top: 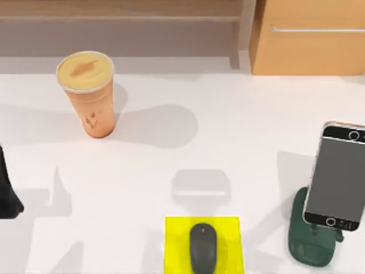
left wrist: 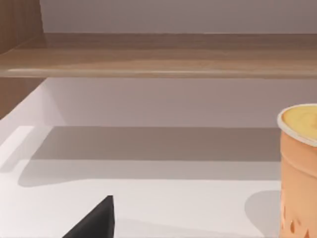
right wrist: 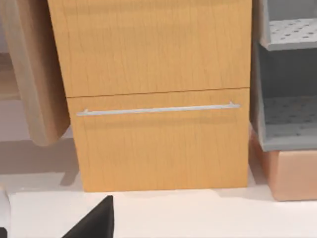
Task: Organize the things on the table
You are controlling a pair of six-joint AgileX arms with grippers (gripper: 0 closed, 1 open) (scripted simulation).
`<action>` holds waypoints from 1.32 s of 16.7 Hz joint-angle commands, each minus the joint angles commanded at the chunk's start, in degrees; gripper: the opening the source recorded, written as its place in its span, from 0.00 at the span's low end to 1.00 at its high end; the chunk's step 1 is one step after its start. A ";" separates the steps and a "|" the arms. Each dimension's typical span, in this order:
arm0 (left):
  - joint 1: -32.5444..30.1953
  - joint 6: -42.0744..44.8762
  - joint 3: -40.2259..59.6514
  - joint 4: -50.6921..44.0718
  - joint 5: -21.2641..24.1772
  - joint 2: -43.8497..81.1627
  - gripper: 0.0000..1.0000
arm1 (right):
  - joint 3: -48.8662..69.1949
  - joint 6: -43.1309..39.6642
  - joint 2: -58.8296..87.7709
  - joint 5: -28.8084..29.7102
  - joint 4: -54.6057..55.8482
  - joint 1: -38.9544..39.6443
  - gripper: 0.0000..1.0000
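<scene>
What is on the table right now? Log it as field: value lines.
cup: orange paper cup, no lid, tan drink inside, upright, table's back left
mouse: dark grey mouse on yellow pad, front centre
phone: smartphone propped on dark green stand, right side
cabinet: tan wooden cabinet, back right
left arm: dark part at left edge

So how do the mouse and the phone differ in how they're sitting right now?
The mouse lies flat on the yellow pad at the table's near middle; the phone is propped up on the dark green stand at the right side. The mouse is small, oval and dark grey; the phone is a longer rectangle with a silver edge and grey screen. Both rest on a support, not straight on the table, and no gripper touches either.
</scene>
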 joint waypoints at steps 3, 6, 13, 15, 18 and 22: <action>0.00 0.00 0.00 0.00 0.00 0.00 1.00 | -4.60 -4.06 -0.60 -1.75 4.24 -4.42 1.00; 0.00 0.00 0.00 0.00 0.00 0.00 1.00 | -4.99 -4.43 -0.64 -1.96 4.62 -4.77 1.00; -1.68 -0.08 0.50 4.35 -2.10 5.48 1.00 | -4.99 -4.43 -0.64 -1.96 4.62 -4.77 1.00; -3.57 -0.20 1.07 8.71 -3.85 11.41 1.00 | -4.99 -4.43 -0.64 -1.96 4.62 -4.77 1.00; -7.35 -0.48 2.54 17.36 -6.77 23.53 1.00 | -4.99 -4.43 -0.64 -1.96 4.62 -4.77 1.00; -13.41 -0.99 5.58 31.66 -10.65 44.10 1.00 | -4.99 -4.43 -0.64 -1.96 4.62 -4.77 1.00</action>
